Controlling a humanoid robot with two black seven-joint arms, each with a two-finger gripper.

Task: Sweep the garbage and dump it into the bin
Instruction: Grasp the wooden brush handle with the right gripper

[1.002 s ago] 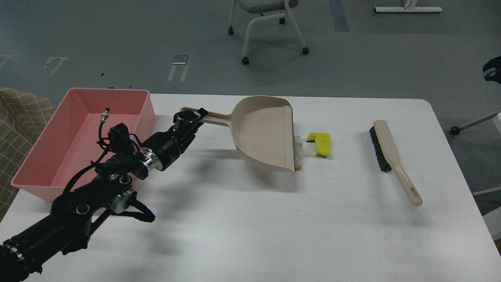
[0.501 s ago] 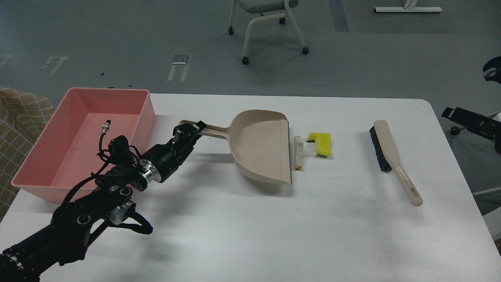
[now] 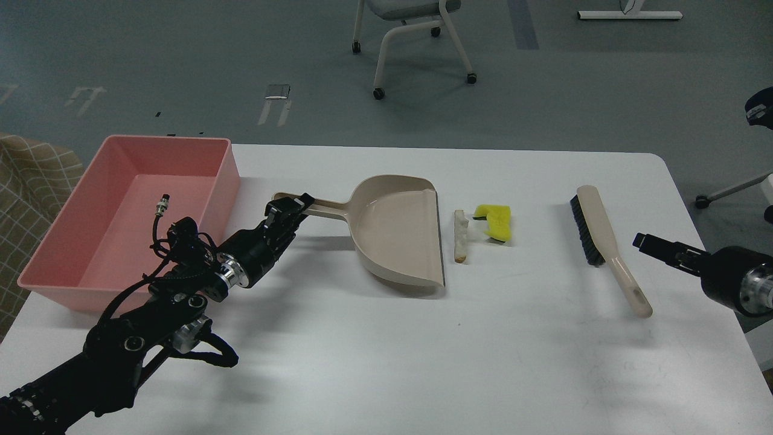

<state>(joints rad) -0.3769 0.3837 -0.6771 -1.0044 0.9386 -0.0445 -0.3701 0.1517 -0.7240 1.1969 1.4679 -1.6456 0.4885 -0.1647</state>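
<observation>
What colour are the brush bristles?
Black, on a beige handle: the brush lies right of the scraps. The head view is the only one.

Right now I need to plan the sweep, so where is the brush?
In the head view the brush lies on the right side of the table, right of the yellow scrap, with the right end effector just beyond its handle.

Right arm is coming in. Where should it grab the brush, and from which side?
Grip the brush by its bare beige handle near the near end, fingers across its narrow width. Come from above on the right, where the right gripper is; the dark bristles run along the far half's left edge.
</observation>
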